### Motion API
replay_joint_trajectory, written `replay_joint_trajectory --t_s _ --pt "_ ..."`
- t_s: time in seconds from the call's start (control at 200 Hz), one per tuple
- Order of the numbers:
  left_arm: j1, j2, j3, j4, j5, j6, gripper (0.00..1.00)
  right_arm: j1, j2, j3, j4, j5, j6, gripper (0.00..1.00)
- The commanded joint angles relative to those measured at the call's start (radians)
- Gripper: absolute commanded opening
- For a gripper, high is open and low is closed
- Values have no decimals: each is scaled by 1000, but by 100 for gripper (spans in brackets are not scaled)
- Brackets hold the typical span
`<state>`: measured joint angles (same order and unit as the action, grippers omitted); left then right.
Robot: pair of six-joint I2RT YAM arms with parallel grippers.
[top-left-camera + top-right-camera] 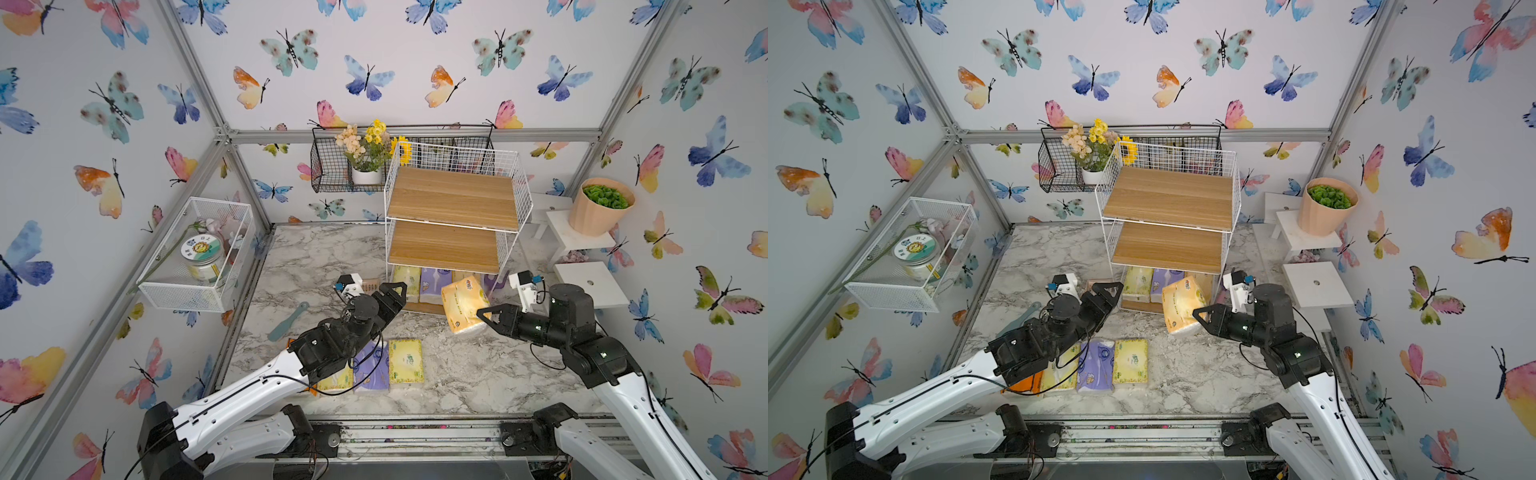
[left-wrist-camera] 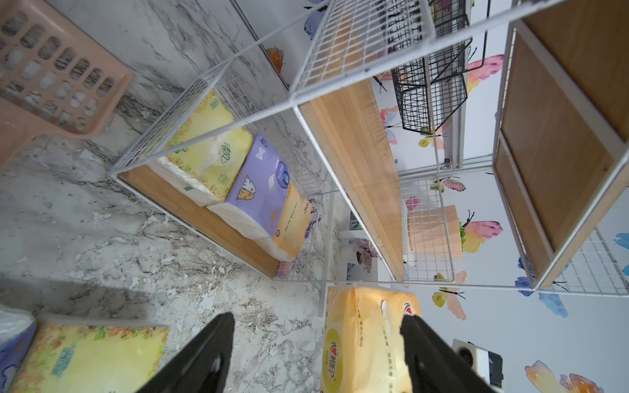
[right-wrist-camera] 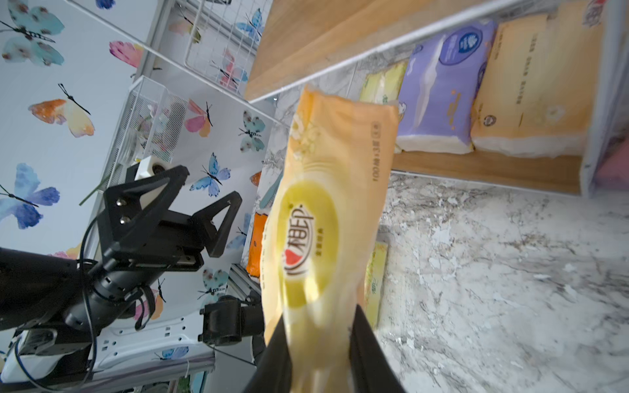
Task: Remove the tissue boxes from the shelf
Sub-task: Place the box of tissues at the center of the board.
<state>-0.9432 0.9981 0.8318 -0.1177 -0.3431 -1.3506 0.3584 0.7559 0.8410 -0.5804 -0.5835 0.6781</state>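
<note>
Light orange tissue pack (image 3: 326, 204) in narrow grip of right hand (image 3: 318, 326)

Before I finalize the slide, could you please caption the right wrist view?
Right claw grips a light orange tissue pack before the shelf, three packs on its bottom tier.
</note>
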Motion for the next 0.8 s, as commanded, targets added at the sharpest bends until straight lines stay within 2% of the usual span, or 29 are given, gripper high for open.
replay_joint_trajectory --t_s 0.0,0.16,0.491,0.796 --pt "6 -31 -18 -53 -58 -50 81 -4 -21 -7 -90 -92 -73 9" --pt "5 -47 -65 -61 -67 -108 81 -4 -13 -113 -70 -89 -56 9" --pt "9 -59 -115 -83 -72 -181 81 -2 -20 -430 250 -84 117 10" --pt "20 -50 -137 -90 -41 -201 81 34 36 -564 404 -77 182 11"
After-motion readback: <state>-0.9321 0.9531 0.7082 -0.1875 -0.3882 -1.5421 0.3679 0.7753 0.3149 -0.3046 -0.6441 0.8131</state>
